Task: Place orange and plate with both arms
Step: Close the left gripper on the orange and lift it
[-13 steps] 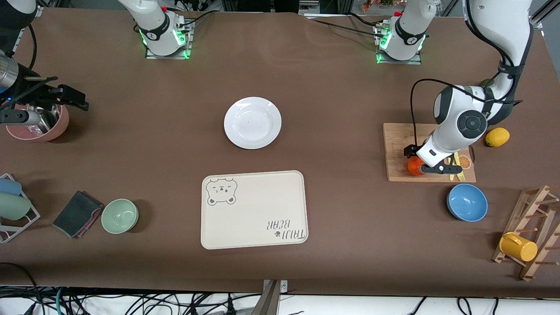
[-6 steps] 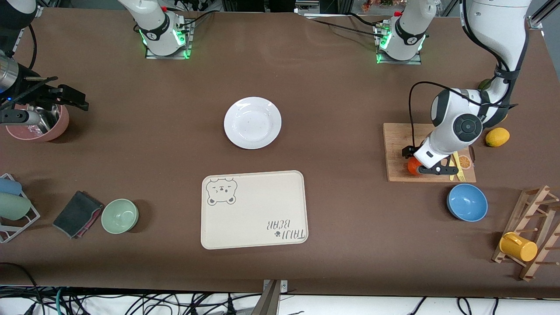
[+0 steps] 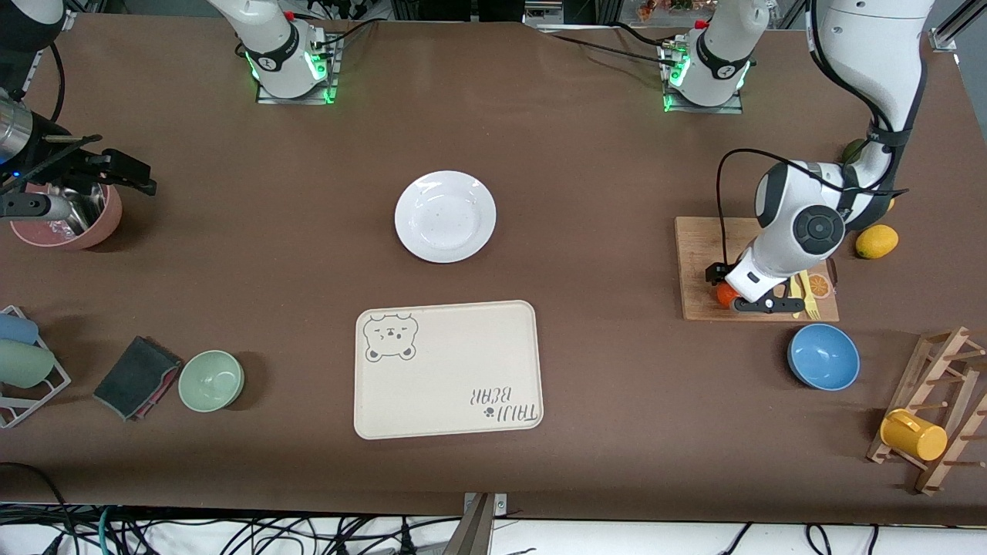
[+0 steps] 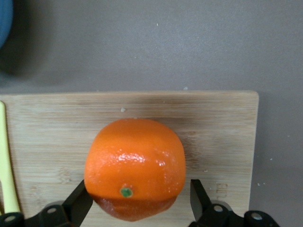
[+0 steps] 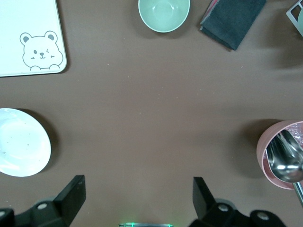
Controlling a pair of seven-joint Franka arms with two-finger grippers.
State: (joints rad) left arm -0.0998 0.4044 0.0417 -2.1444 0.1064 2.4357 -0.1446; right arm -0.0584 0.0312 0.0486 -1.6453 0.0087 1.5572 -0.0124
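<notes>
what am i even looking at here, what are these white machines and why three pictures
They are two robot arms bolted at one edge of a brown table, each ending in a two-finger gripper.

One picture looks down from a high camera facing them. The other two come from small cameras on each arm's wrist.

The left gripper is down on a wooden cutting board, its fingers open on either side of an orange. It is not yet lifted.

The right gripper waits, open, above bare table near a pink pot holding a metal spoon.

Mid-table lie a white plate and, nearer the camera, a cream bear-printed tray.
</notes>
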